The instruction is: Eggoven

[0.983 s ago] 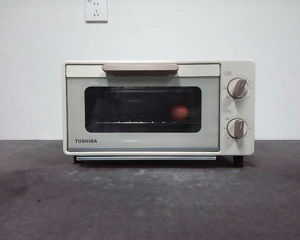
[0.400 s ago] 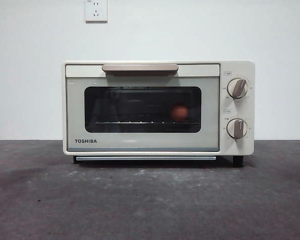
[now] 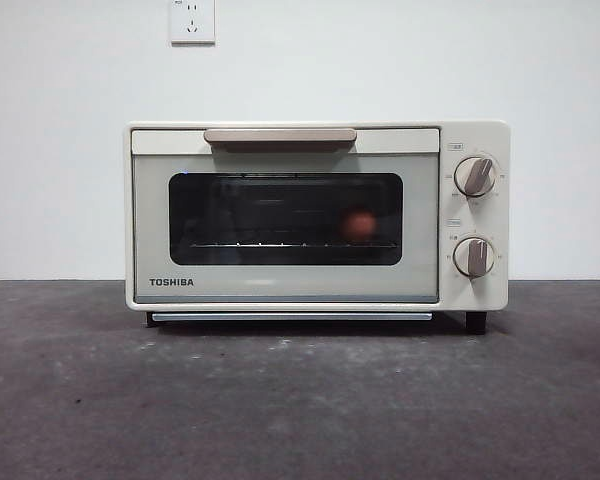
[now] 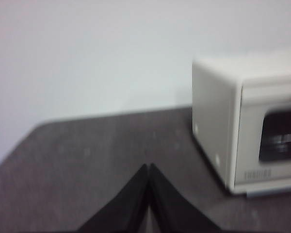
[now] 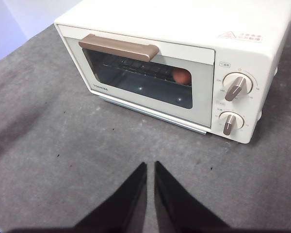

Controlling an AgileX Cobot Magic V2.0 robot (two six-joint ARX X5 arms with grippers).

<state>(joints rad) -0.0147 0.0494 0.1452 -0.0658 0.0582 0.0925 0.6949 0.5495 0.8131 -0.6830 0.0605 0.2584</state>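
Dark grey table, white wall, socket; both tools clenched, empty.

My right tool, jaws nearly together, hangs above the dark bench, well short of the cream toaster oven. Door shut; egg visible behind the glass, on the knob side.
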